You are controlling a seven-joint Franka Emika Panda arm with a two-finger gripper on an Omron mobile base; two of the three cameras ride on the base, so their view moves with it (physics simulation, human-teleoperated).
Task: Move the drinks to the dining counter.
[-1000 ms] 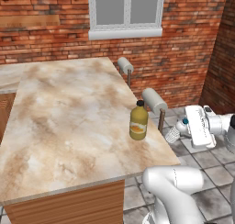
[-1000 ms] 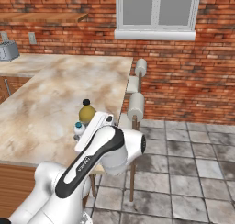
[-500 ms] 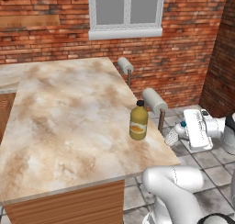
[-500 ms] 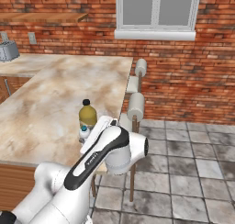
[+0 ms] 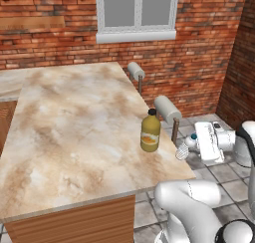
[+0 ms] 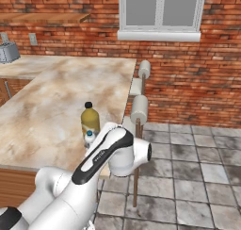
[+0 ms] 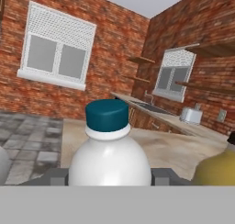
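We have 1 drink, the juice bottle, standing on the dining counter. Our gripper is clamped on the water bottle, just off the counter's edge. Next we judge it needs carrying in over the top, beside the juice, and setting upright.

A: What's along the top?
B: A brick wall with a window at upper middle, a wooden shelf at upper left.
A: And lower right?
B: Grey floor tiles. A toaster sits at far left in the right base view.
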